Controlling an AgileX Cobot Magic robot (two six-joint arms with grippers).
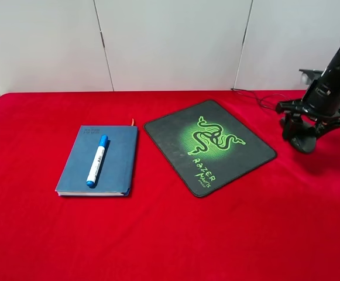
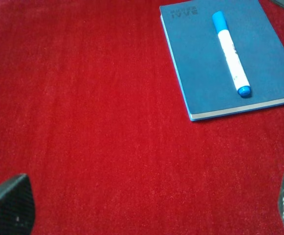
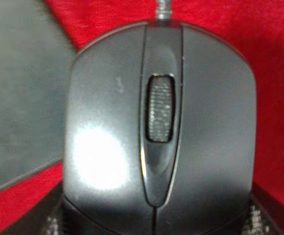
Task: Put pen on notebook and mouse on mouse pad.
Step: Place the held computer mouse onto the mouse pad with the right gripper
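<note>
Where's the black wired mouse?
Far right of the exterior high view, the black oval wired mouse hangs in the right gripper, just right of the black green-logo mouse pad and off it.

The worktop (image 1: 158, 246) has a bright red, felt-like surface, flat and unwrinkled. Behind its far edge rises a white panelled wall (image 1: 170, 41), divided by thin dark seams (image 1: 102, 44).

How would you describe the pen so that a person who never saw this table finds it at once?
Start from the red table; on its left half lies a blue notebook, beside a black mouse pad with a green logo. The pen lies on the notebook's cover. It is the only white thing there: a short marker with blue cap and blue end.
</note>
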